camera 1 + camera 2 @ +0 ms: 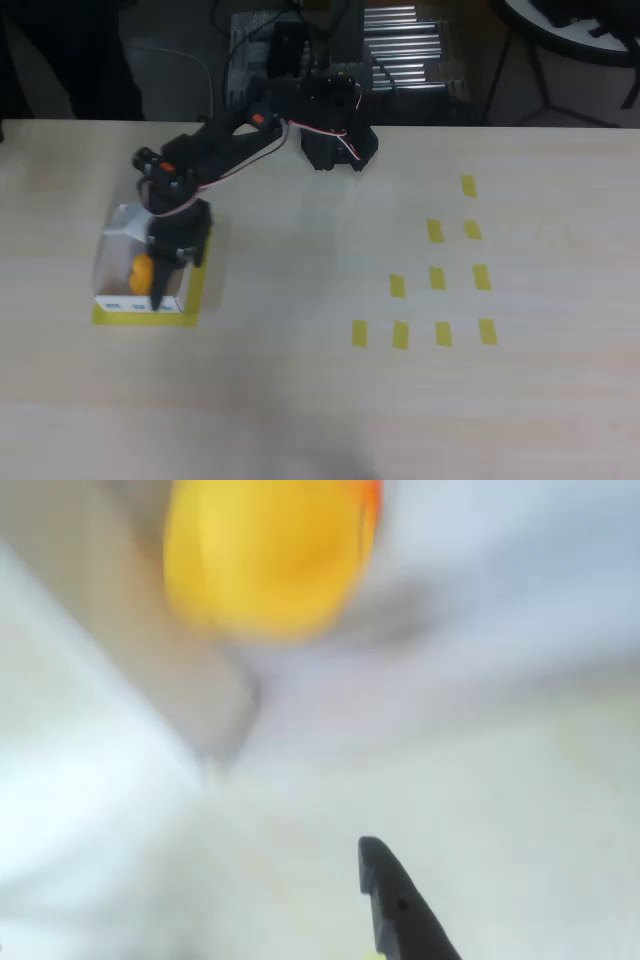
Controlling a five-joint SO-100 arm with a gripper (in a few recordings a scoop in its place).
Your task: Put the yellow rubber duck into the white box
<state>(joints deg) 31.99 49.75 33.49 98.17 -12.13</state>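
The yellow rubber duck (142, 270) lies inside the white box (112, 262) at the table's left, which has blue marks on its front wall. My black gripper (160, 288) reaches down into the box just right of the duck. In the wrist view the duck (265, 555) is a blurred yellow blob at the top over the box's white floor (480, 780). One black fingertip (385, 880) shows at the bottom, well apart from the duck. The gripper looks open with nothing held.
The box stands on a yellow tape frame (145, 318). Several small yellow tape rectangles (437, 278) lie on the table's right half. The arm's black base (338, 135) sits at the back edge, with cables behind it.
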